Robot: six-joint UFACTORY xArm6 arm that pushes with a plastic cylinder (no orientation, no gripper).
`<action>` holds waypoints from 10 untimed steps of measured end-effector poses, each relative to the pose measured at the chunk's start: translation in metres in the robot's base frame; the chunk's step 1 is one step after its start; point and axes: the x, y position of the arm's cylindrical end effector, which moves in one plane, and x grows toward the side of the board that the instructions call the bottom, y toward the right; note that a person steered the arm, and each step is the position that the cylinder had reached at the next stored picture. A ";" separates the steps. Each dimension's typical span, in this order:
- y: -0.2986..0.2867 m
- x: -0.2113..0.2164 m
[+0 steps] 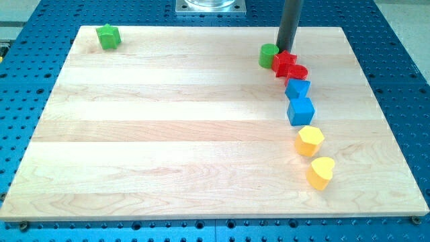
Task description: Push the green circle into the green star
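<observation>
The green circle (268,55) sits near the view's top, right of centre, touching a red block (283,62). The green star (107,36) lies far away at the board's top left corner. My tip (283,49) stands just right of the green circle, at the top edge of the red block, very close to both.
A second red block (297,72) lies right below the first. Two blue blocks (297,88) (300,111) and two yellow blocks (310,140) (321,172) run in a line down the right side. The wooden board (168,134) lies on a blue perforated table.
</observation>
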 end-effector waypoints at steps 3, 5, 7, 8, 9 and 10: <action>-0.108 0.095; -0.283 0.010; -0.266 -0.017; -0.309 -0.030; -0.273 -0.032; -0.235 -0.039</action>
